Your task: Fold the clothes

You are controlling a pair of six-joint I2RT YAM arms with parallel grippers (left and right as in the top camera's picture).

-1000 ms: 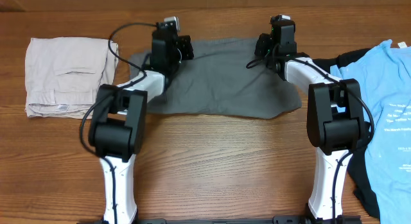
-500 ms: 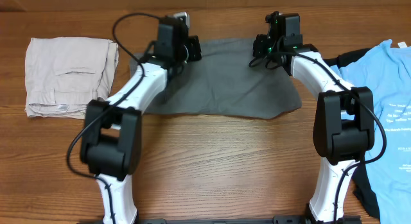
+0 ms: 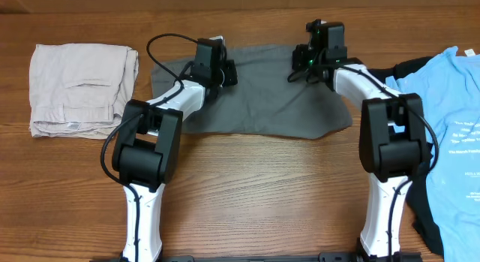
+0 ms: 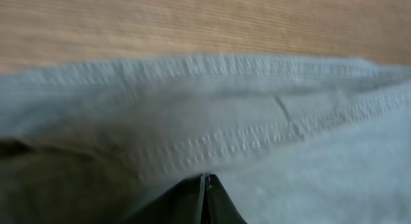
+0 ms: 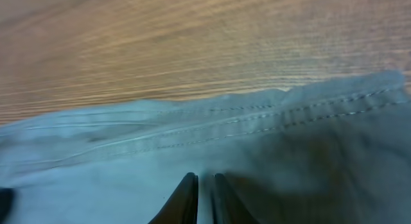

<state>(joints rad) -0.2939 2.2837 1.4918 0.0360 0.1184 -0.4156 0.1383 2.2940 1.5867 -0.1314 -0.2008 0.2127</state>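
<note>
The grey shorts (image 3: 277, 93) lie spread flat at the middle back of the table. My left gripper (image 3: 216, 63) is near their upper left, with its jaws (image 4: 205, 180) shut tight. The tips rest on the fabric (image 4: 257, 121) just below the stitched waistband. My right gripper (image 3: 315, 55) is near their upper right. Its jaws (image 5: 204, 180) are closed to a thin gap with nothing pinched between them. Folded beige shorts (image 3: 79, 88) lie at the far left. A light-blue printed T-shirt (image 3: 454, 134) lies over a black garment (image 3: 409, 70) at the right edge.
Bare wood table (image 3: 255, 194) stretches in front of the shorts between the two arm bases. A narrow strip of table (image 4: 192, 22) shows beyond the waistband.
My left gripper reached toward the far edge, then drew back and right onto the shorts. My right gripper shifted slightly left. The shorts keep the same outline.
</note>
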